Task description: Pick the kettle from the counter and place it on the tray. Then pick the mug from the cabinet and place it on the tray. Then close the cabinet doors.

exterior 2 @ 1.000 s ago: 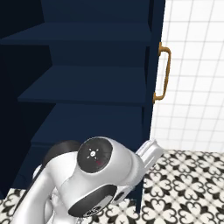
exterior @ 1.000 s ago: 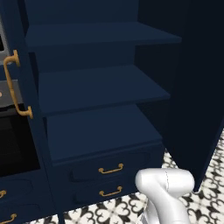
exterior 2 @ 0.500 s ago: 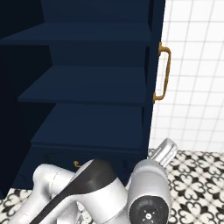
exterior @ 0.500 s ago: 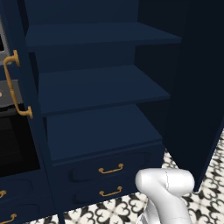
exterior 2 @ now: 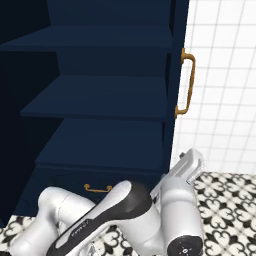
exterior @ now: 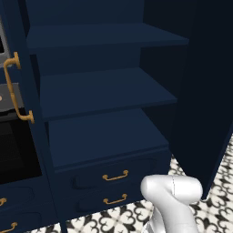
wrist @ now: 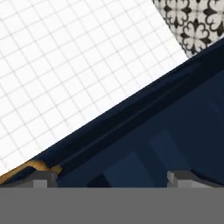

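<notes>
The cabinet (exterior: pixel 104 91) stands open, its dark blue shelves (exterior 2: pixel 100 95) bare. The left cabinet door (exterior: pixel 20 54) carries a brass handle (exterior: pixel 12 88). The right cabinet door (exterior: pixel 200 91) swings out towards me, and its edge and brass handle (exterior 2: pixel 185 82) appear in the right base view. In the hand view my gripper (wrist: pixel 111 179) is open, its fingertips (wrist: pixel 43 178) wide apart with nothing between them. It points at a navy door panel (wrist: pixel 166 131), with a brass handle (wrist: pixel 30 167) near its left tip. The kettle, mug, tray and counter are out of view.
Two drawers with curved brass handles (exterior: pixel 114 175) sit under the shelves. A dark oven front (exterior: pixel 13 145) is left of the cabinet. A white tiled wall (exterior 2: pixel 225 75) lies right of the open door, above black-and-white patterned floor (exterior 2: pixel 225 195).
In the right base view my arm has folded down and swung right; its dark joint has dropped towards the bottom edge. The cabinet and doors have not moved.
</notes>
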